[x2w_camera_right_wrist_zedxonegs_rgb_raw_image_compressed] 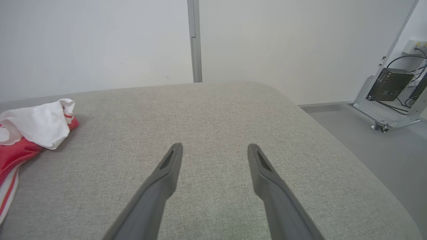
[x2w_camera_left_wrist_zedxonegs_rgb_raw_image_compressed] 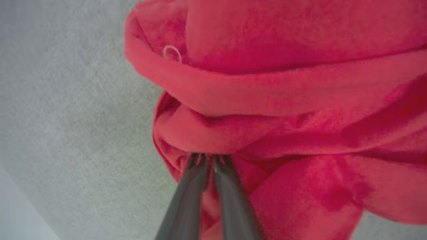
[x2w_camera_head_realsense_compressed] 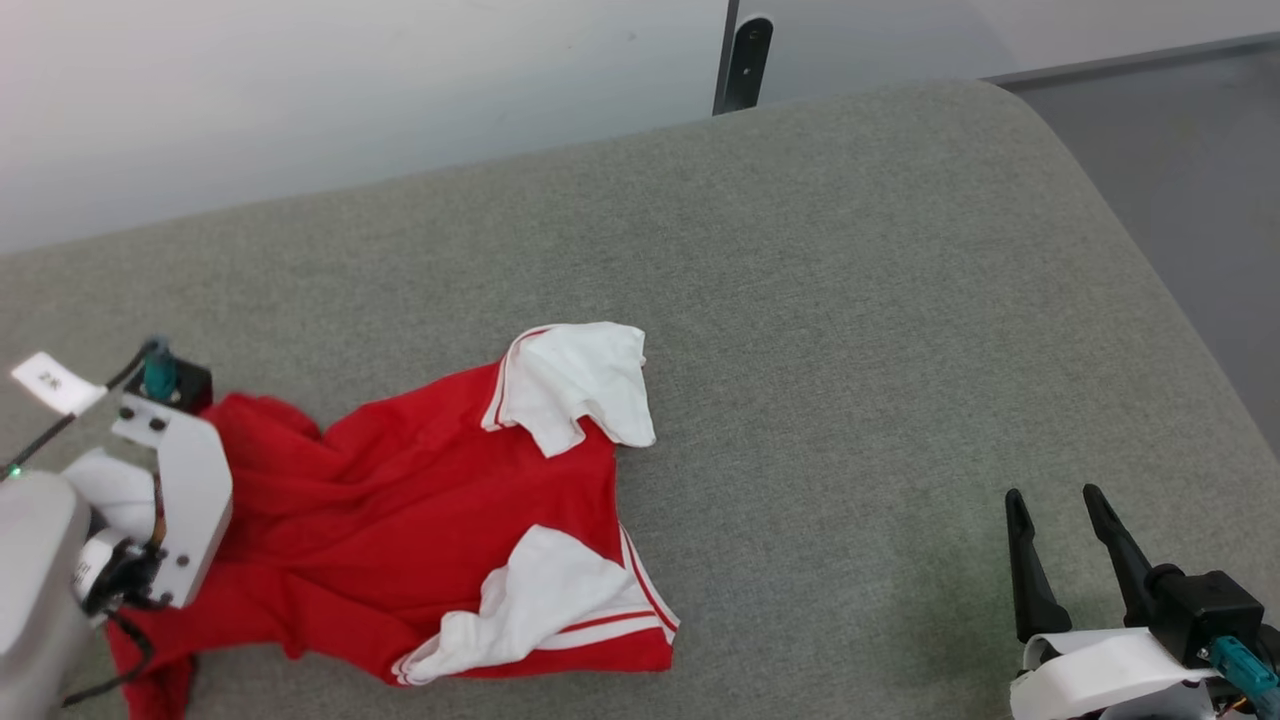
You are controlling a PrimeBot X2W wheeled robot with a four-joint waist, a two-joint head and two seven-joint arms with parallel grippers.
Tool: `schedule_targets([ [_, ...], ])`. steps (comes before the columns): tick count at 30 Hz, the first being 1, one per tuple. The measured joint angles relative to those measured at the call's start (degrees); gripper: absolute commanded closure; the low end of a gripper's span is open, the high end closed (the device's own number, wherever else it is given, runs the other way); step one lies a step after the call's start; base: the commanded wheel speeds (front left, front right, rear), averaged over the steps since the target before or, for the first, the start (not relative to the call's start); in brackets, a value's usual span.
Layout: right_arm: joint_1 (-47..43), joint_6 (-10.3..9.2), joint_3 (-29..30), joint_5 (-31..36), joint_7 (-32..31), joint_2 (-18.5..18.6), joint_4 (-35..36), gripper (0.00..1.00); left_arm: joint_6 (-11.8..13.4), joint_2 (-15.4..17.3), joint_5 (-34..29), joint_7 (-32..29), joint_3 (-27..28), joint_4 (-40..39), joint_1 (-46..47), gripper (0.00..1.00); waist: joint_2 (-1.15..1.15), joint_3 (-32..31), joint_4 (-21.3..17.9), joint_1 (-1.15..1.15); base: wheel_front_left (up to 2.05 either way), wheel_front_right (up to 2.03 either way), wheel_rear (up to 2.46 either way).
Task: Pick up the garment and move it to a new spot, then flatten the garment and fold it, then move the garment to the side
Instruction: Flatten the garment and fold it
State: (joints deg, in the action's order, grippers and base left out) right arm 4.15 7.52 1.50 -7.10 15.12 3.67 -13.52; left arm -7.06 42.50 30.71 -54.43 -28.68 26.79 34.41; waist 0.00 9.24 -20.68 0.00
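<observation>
Status: garment (x2w_camera_head_realsense_compressed: 420, 520) is crumpled on the near-left part of the desk (x2w_camera_head_realsense_compressed: 850, 300), not flat. Both white sleeves are on top: one (x2w_camera_head_realsense_compressed: 580, 385) towards the far side, one (x2w_camera_head_realsense_compressed: 540, 600) nearer the robot. No lettering is visible, so I can't tell which face is up.

Left hand (x2w_camera_left_wrist_zedxonegs_rgb_raw_image_compressed: 209, 158): closed, pinching a bunched red fold at the garment's left end. The wrist view shows the fingers (x2w_camera_left_wrist_zedxonegs_rgb_raw_image_compressed: 186, 200) nearly together with cloth rolled up right at the tips.

Right hand (x2w_camera_head_realsense_compressed: 1052, 493): wide open, holding nothing, over bare desk at near right. It's well apart from the garment.

Judgement: this looks like the pick-and-move step. Flatten, fold and move to the side are not yet done.

Risks from here:
- Tip-only pinch on thin fabric. A fast pull or drag across the desk cover could slide the fold out.
- The fold looks to be several layers thick. A lift likely brings the garment up as a rope-like clump, so flattening gets harder.
- With one hold point, the rest trails and the sleeves may flip under the body.
- The garment's near-left corner runs out of the head view's bottom edge. I can't tell how close it is to the desk edge; if close, a slack release could let it slide off.
- The right hand is too far away to catch a slip.
</observation>
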Motion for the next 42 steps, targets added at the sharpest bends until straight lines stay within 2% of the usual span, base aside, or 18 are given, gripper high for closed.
schedule_targets([
  [10,0.5,0.00,-0.1,0.0,0.0,0.0,0.0,0.00,-0.3,-2.4,-0.4,4.8,-5.6,1.6,7.1,1.00,0.00,1.3,-0.9,0.00,0.00,0.00,0.00],
  [28,2.0,0.00,-1.2,-0.6,0.0,-0.4,-0.6,0.00,-0.5,-5.2,8.7,13.7,-28.5,2.5,26.6,1.00,0.00,4.1,-4.4,0.00,0.00,0.00,0.00],
  [29,2.2,0.00,-1.4,-0.7,0.0,-0.4,-0.5,0.00,-0.5,-5.3,9.2,14.0,-29.6,2.9,27.5,0.98,0.00,4.2,-4.6,0.00,0.00,0.00,0.00],
  [32,2.2,0.00,-1.5,-0.9,0.0,-0.5,-0.6,0.00,-0.5,-5.4,11.1,15.0,-33.4,3.9,29.3,0.83,0.00,4.6,-5.3,0.00,0.00,0.00,0.00],
  [33,2.2,0.00,-1.5,-1.0,0.0,-0.5,-0.7,0.00,-0.5,-5.4,11.7,15.2,-34.7,4.4,29.6,0.73,0.00,4.8,-5.5,0.00,0.00,0.00,0.00],
  [38,2.2,0.00,-1.6,-1.2,0.0,-0.6,-0.8,0.00,-0.5,-5.5,15.8,16.3,-39.4,7.5,30.0,0.56,0.00,5.7,-6.1,0.00,0.00,0.00,0.00],
  [41,2.3,0.00,-1.6,-1.3,0.0,-0.6,-0.8,0.00,-0.5,-6.1,18.1,16.8,-40.6,9.8,30.0,0.55,0.00,6.3,-6.1,0.00,0.00,0.00,0.00],
  [42,2.5,0.00,-1.6,-1.3,0.0,-0.6,-0.8,0.00,-0.5,-6.4,18.7,16.9,-41.0,10.5,30.0,0.41,0.00,6.4,-6.1,0.00,0.00,0.00,0.00],
])
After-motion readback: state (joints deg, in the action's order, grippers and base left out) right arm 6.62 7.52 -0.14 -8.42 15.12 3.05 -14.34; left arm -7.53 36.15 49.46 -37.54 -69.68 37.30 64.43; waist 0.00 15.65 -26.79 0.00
